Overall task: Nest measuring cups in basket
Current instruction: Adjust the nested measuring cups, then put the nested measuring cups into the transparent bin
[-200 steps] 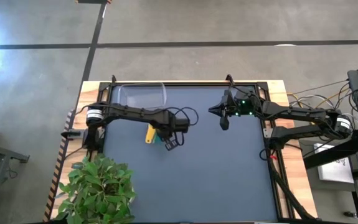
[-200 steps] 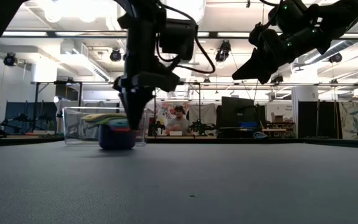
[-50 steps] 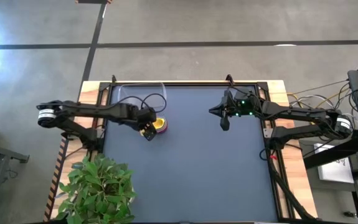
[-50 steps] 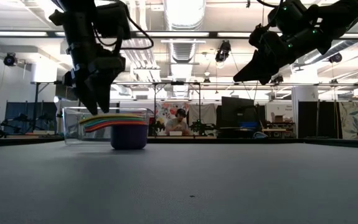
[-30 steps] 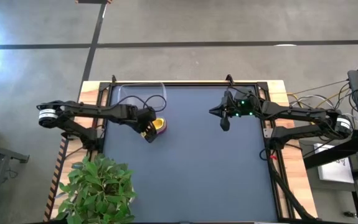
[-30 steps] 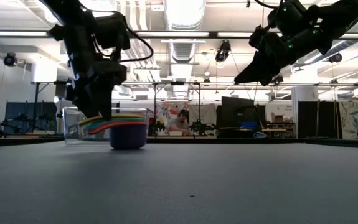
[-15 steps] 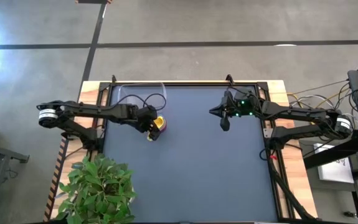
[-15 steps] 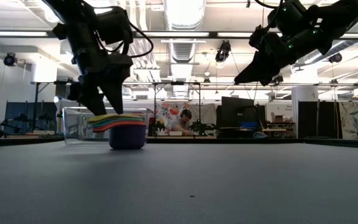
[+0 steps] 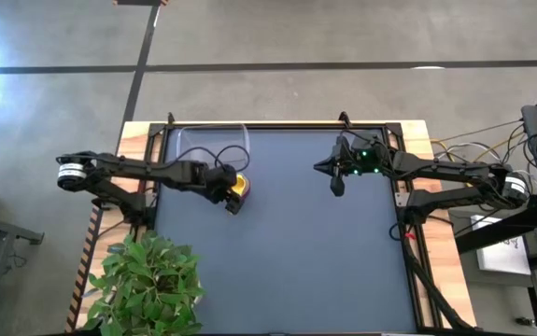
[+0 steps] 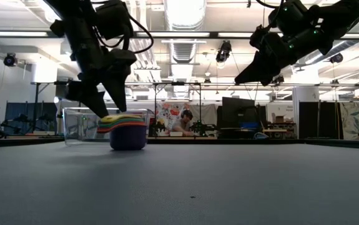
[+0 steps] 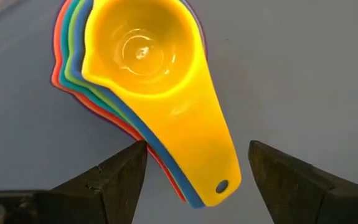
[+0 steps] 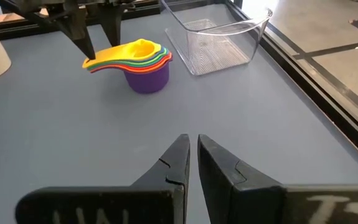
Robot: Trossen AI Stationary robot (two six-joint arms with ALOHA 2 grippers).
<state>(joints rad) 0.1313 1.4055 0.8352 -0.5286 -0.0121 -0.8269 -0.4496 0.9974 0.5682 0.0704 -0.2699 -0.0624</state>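
The measuring cups point(image 12: 142, 62) stand nested in one stack on the table, yellow on top and purple at the bottom, beside the basket and not in it. Their fanned handles point(image 11: 197, 155) stick out level above the table. The clear basket point(image 12: 219, 37) stands at the far left point(image 9: 212, 140). My left gripper point(image 11: 197, 177) is open, pointing down, with one finger on each side of the handles' free end point(image 10: 112, 111). My right gripper point(image 12: 192, 142) is shut and hangs in the air over the table's far right part point(image 9: 336, 189). My left gripper comes from above and straddles the handles near their free end point(image 11: 219, 185). One finger point(image 11: 126, 171) stands right against the lower handles' edge point(image 11: 157, 160); I cannot tell if it touches. The other finger stands clear of them.
A potted plant point(image 9: 151, 280) stands at the near left corner. The dark mat point(image 9: 324, 261) stretches bare from the stack to the near and right edges. The table's black frame point(image 9: 408, 215) runs along its sides.
My left gripper has shifted a little toward the table's right edge and turned about its wrist, and has opened. The stack's handles have swung round with it toward the near edge, while the bowls have stayed where they were.
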